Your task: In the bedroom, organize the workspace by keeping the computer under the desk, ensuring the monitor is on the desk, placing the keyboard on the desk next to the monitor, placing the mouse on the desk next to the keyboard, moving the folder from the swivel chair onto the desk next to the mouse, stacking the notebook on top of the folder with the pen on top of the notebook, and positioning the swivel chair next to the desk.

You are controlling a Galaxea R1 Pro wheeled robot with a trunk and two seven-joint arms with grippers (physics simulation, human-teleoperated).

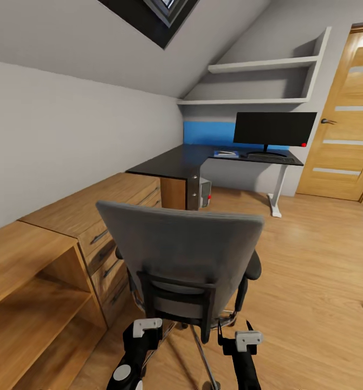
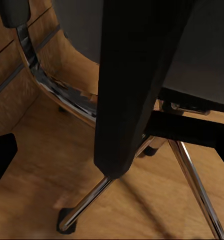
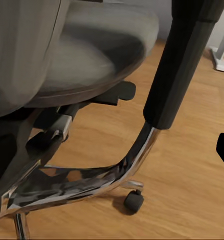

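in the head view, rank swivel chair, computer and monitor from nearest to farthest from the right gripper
1. swivel chair, directly in front of the right gripper
2. computer, under the desk corner
3. monitor, at the desk's far end by the door

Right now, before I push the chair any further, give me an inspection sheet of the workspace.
Surface: the desk has a black top, with much of its near wing bare.
Job's things: the monitor stands on the desk with the keyboard before it; the folder lies left of the keyboard; the computer sits under the desk; the swivel chair stands apart from the desk, back towards the robot.
Clutter: nothing seen.
Grippers: the left gripper and right gripper sit low behind the chair; jaw state unclear.
Cables: nothing seen.
Surroundings: wooden drawer chest on the left, door on the right, wall shelves above.
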